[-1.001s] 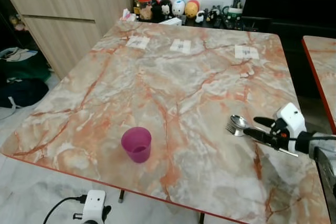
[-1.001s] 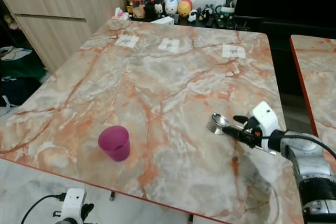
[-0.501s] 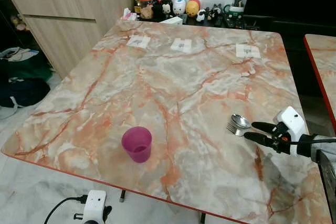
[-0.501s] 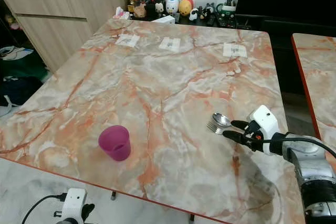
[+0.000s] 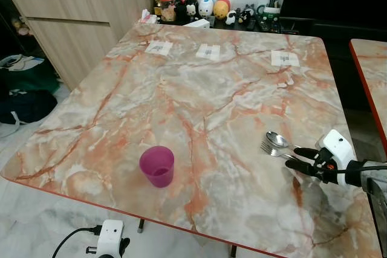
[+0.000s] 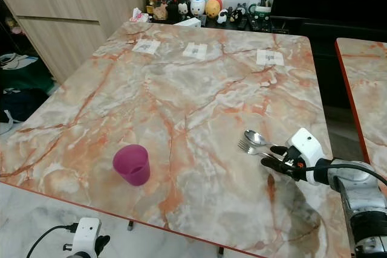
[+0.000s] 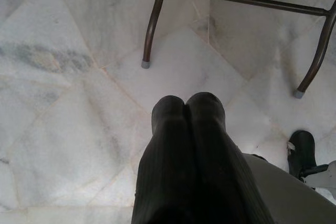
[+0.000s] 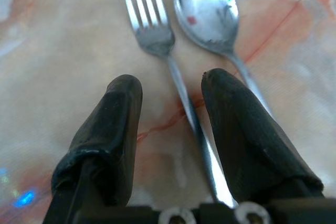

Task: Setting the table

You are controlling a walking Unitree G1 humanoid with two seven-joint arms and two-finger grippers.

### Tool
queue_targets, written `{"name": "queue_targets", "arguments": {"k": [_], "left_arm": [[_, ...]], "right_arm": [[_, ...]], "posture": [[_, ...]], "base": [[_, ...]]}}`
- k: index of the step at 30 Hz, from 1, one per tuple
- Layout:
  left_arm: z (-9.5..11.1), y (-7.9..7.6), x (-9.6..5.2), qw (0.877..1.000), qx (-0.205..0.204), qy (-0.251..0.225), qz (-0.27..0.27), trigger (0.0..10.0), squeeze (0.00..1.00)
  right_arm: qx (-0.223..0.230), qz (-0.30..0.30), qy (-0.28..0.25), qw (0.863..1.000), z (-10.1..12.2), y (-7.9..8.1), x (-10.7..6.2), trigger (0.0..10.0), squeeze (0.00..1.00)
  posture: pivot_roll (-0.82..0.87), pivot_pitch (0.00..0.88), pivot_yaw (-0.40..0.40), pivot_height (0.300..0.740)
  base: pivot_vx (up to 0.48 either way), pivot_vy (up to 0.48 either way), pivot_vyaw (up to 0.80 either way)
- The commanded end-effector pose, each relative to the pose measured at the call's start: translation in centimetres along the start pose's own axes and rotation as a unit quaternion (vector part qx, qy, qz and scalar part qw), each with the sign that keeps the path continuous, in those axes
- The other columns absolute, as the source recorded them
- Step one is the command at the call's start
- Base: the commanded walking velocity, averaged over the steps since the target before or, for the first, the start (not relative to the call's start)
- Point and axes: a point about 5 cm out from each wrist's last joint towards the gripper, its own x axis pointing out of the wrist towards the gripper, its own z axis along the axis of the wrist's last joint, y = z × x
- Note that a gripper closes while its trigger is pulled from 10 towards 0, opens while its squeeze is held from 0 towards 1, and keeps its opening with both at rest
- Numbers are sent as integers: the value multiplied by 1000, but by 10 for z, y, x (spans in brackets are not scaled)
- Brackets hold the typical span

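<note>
Presently, the right gripper (image 8: 170, 90) has its two black fingers spread, with bare space between the tips. The silver metal fork (image 8: 157, 40) lies flat on the table with its handle running back through the gap between those fingers; the fork's tines point away from the gripper, well clear of the fingertips (image 8: 124, 85). Whether either finger touches the handle cannot be told. The silver metal spoon (image 8: 207, 11) lies just beside the fork, bowl up, its handle passing under or beside one finger.

From the head cameras, the right gripper (image 5: 299, 157) sits low over the near right part of the orange-veined marble table (image 5: 199, 89), with fork (image 5: 270, 148) and spoon (image 5: 278, 139) side by side just ahead of it, heads pointing toward the table's middle.

The translucent purple plastic cup (image 5: 156, 166) stands upright near the front edge, well apart from the cutlery.

Three small white paper slips (image 5: 207, 52) lie in a row along the far side. Beyond the far edge stand small round figurines and jars (image 5: 205, 9), beside a light wooden cabinet (image 5: 78, 16).

The left gripper (image 7: 188, 109) hangs below table height, fingers pressed together, over the white marble floor tiles (image 7: 68, 77) and dark metal legs (image 7: 153, 22).
</note>
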Motion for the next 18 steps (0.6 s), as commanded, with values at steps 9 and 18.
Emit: {"name": "queue_targets", "arguments": {"k": [9, 18], "left_arm": [[-9, 4, -3, 1000, -3, 19, 3, 10000, 0], [-10, 4, -3, 1000, -5, 21, 3, 10000, 0]], "right_arm": [[6, 2, 28, 1000, -13, 4, 3, 10000, 0], [26, 11, 40, 999, -24, 12, 9, 0, 0]], "posture": [[-2, 83, 46, 740], [1, 82, 46, 740]], "base": [[0, 0, 0], [0, 0, 0]]}}
